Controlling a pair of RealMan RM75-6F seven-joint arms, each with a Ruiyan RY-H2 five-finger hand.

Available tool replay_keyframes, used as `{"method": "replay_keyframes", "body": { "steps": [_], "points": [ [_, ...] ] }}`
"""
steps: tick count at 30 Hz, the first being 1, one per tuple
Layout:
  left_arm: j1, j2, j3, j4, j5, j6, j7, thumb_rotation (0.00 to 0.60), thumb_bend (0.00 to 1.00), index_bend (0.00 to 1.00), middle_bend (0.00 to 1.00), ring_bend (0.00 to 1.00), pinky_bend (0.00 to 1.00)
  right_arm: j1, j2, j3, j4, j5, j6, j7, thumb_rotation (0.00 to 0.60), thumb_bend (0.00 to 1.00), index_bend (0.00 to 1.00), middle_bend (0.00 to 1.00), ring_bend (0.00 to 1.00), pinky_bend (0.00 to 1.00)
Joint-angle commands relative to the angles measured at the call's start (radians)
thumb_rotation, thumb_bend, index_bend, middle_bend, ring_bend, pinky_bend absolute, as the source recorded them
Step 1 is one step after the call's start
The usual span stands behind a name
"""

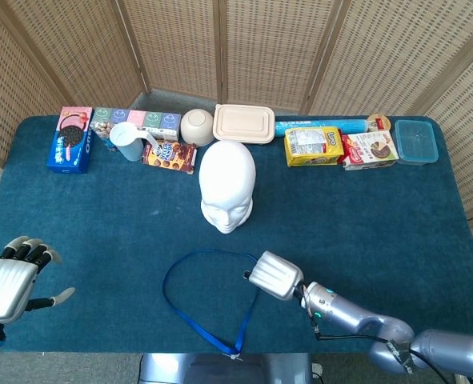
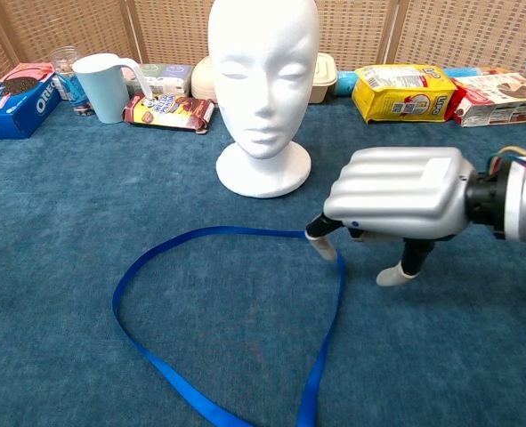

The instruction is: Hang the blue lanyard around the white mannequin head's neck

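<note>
The blue lanyard (image 1: 172,298) (image 2: 152,358) lies flat on the table as an open loop, in front of the white mannequin head (image 1: 227,185) (image 2: 263,84), which stands upright facing me. My right hand (image 1: 274,276) (image 2: 396,196) hovers palm down at the loop's right edge, fingers apart and curled downward, a fingertip (image 2: 321,246) right at the ribbon; it holds nothing. My left hand (image 1: 10,279) is at the table's near left corner, open and far from the lanyard, seen only in the head view.
A row of items lines the far edge: Oreo box (image 1: 70,139), white cup (image 2: 104,86), cookie packet (image 1: 170,155), bowl (image 1: 197,126), beige lidded container (image 1: 244,123), yellow snack bag (image 1: 314,146), blue lidded box (image 1: 416,141).
</note>
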Motion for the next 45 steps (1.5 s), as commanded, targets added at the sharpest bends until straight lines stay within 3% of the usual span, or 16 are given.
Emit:
{"method": "replay_keyframes", "body": {
  "steps": [1,17,45],
  "points": [
    [-0.001,-0.002,0.002,0.004,-0.002,-0.001,-0.002,0.355,0.07,0.43,0.39,0.26,0.19,0.011,-0.014,-0.001,0.007,0.009,-0.006,-0.014,0.6,0.22,0.43,0.93,1.0,1.0],
    [0.0,-0.011,0.014,0.04,-0.012,-0.002,-0.035,0.357,0.07,0.42,0.39,0.26,0.19,0.062,-0.092,-0.021,0.056,0.085,-0.047,-0.083,0.6,0.22,0.46,0.93,1.0,1.0],
    [-0.008,-0.013,0.021,0.043,-0.004,0.0,-0.035,0.357,0.07,0.43,0.39,0.26,0.19,0.088,-0.118,-0.076,0.096,0.113,-0.018,-0.125,0.6,0.23,0.5,0.93,1.0,1.0]
  ]
}}
